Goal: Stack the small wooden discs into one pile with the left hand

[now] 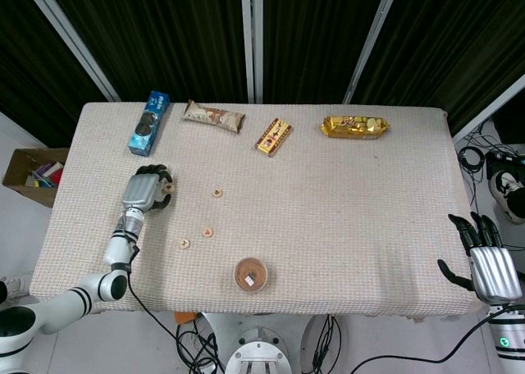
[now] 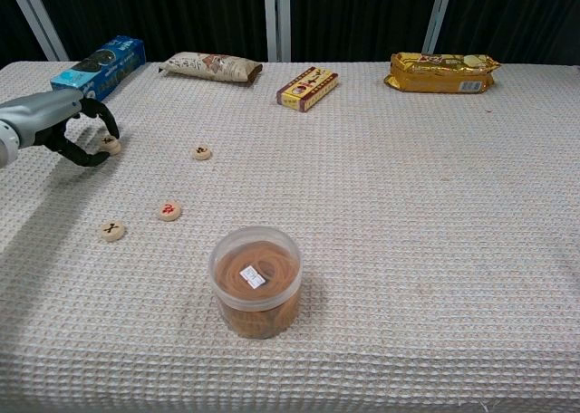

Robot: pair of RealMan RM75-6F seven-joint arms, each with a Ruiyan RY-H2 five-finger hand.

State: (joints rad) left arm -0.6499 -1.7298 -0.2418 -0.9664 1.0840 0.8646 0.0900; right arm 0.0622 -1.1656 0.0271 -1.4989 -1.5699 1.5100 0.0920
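Several small wooden discs lie on the cloth-covered table (image 1: pixel 344 218). My left hand (image 1: pixel 148 190) (image 2: pixel 74 129) is at the table's left side, its fingers curled around one disc (image 2: pixel 111 145) (image 1: pixel 166 189), which it pinches between a fingertip and the thumb while the disc sits on the cloth. Three more discs lie apart to its right: one (image 2: pixel 203 152) (image 1: pixel 217 193) further back, one with a red mark (image 2: pixel 169 211) (image 1: pixel 208 231), and one with a black mark (image 2: pixel 112 231) (image 1: pixel 186 244). My right hand (image 1: pixel 488 263) hangs off the table's front right corner, fingers spread and holding nothing.
A clear tub of rubber bands (image 2: pixel 256 282) (image 1: pixel 251 274) stands near the front edge. Along the back edge lie a blue biscuit box (image 2: pixel 100 64), a snack bar (image 2: pixel 210 67), a small red-and-yellow box (image 2: pixel 308 88) and a gold packet (image 2: pixel 442 72). A cardboard box (image 1: pixel 33 173) sits on the floor at left.
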